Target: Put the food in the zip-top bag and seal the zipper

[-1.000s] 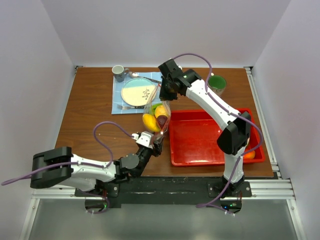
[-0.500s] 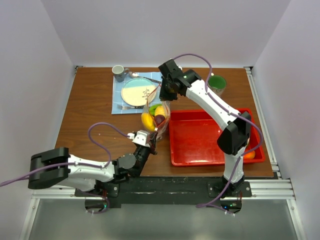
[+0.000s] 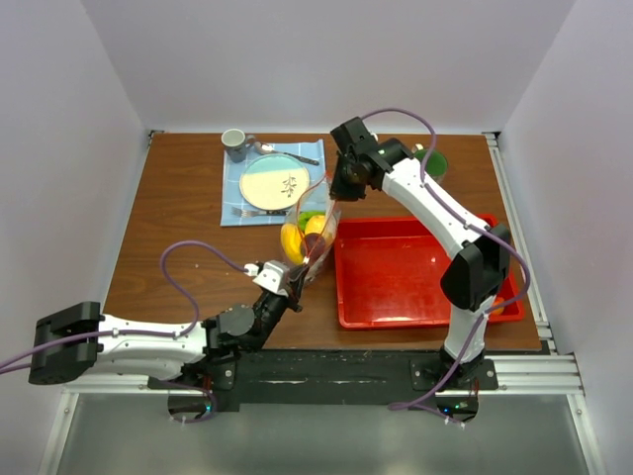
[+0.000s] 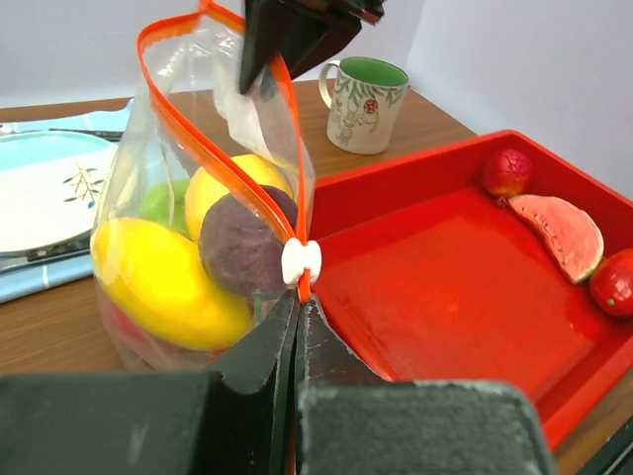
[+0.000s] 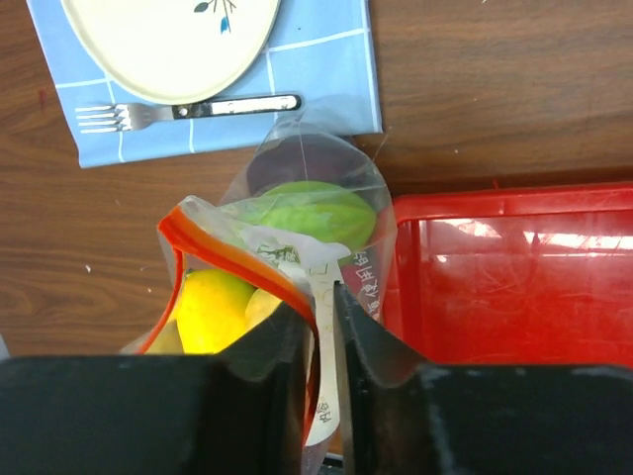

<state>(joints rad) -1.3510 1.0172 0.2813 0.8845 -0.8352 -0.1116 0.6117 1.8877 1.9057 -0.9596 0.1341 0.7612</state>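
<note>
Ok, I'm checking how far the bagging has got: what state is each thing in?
zip-top bag, upright beside the red tray.
zipper, unsealed; mouth gaping, slider at its near end.
bagged food, inside the bag.
loose food, three visible pieces lying in the tray.
left gripper, shut on the bag's corner below the slider.
right gripper, jaws slightly apart around the bag's top edge; grip unclear.
mug, upright.

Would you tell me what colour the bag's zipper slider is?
The slider is white, clearest in the left wrist view.
</note>
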